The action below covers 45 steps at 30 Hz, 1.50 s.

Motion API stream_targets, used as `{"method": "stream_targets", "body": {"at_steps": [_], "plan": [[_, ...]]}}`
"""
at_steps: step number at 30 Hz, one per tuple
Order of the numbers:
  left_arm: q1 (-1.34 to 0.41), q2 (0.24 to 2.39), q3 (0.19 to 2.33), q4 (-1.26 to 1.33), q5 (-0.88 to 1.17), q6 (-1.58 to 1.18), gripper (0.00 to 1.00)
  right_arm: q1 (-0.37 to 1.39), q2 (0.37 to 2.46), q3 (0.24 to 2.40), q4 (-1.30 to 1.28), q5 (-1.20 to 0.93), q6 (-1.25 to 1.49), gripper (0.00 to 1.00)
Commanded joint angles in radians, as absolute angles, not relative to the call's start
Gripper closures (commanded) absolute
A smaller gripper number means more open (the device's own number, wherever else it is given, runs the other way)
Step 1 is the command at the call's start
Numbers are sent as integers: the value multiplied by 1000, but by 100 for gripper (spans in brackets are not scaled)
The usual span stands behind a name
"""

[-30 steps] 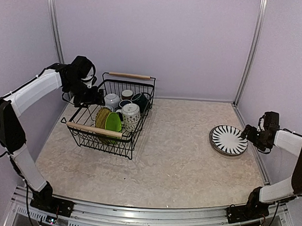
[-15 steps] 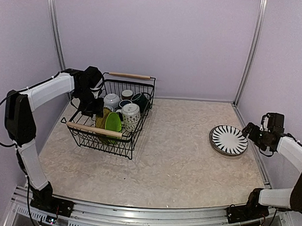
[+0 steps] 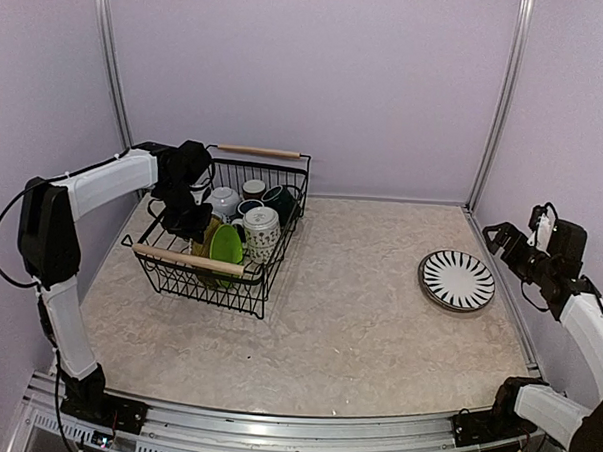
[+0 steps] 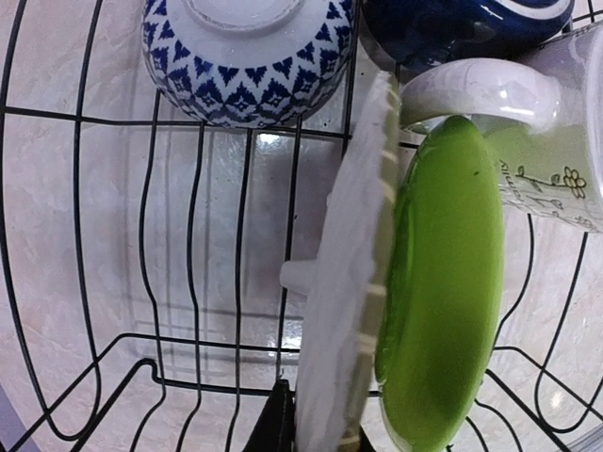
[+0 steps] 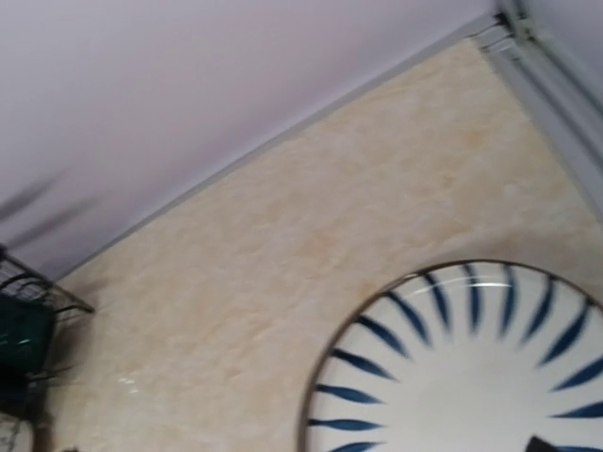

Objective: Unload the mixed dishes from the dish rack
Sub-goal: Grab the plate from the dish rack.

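Note:
The black wire dish rack (image 3: 240, 295) stands at the back left and holds several dishes. My left gripper (image 3: 189, 221) reaches down into it and is shut on the upper rim of the woven yellow plate (image 3: 202, 234), which stands on edge. In the left wrist view that plate (image 4: 347, 282) shows its pale back, pinched between my dark fingers (image 4: 277, 426), with the lime green plate (image 4: 443, 282) leaning against it. The striped plate (image 3: 457, 281) lies flat on the table at the right. My right gripper (image 3: 505, 242) hovers open just beyond its right edge, holding nothing.
Also in the rack are a blue-patterned bowl (image 4: 250, 56), a patterned white mug (image 3: 260, 231), a dark mug (image 3: 280, 199) and a small cup (image 3: 253, 188). Wooden handles (image 3: 188, 260) cross the rack's ends. Walls stand close behind and at both sides.
My left gripper dropped into the rack and shut on the woven plate's rim. The right arm rose and drew back to the right, away from the striped plate.

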<state>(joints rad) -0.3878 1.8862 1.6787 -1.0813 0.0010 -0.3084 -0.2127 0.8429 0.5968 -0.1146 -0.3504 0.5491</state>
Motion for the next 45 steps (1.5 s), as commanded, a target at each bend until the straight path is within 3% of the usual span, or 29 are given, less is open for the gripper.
{"method": "stream_targets", "body": {"at_steps": [1, 6, 28, 34, 40, 45], "plan": [[-409, 1849, 1706, -1087, -30, -299, 94, -163, 860, 602, -73, -389, 598, 0], [-425, 1813, 1701, -1080, -67, -299, 100, -33, 919, 667, -103, -273, 618, 0], [-447, 1482, 1562, -865, -164, -291, 100, 444, 1338, 936, -278, 181, 597, 0], [-428, 1355, 1452, -712, 44, -303, 100, 581, 1471, 1075, -284, 195, 565, 0], [-374, 1240, 1340, -508, 370, -378, 100, 673, 1578, 1199, -136, -15, 578, 0], [-366, 1251, 1335, -476, 520, -410, 100, 723, 1645, 1283, 38, -199, 626, 0]]}}
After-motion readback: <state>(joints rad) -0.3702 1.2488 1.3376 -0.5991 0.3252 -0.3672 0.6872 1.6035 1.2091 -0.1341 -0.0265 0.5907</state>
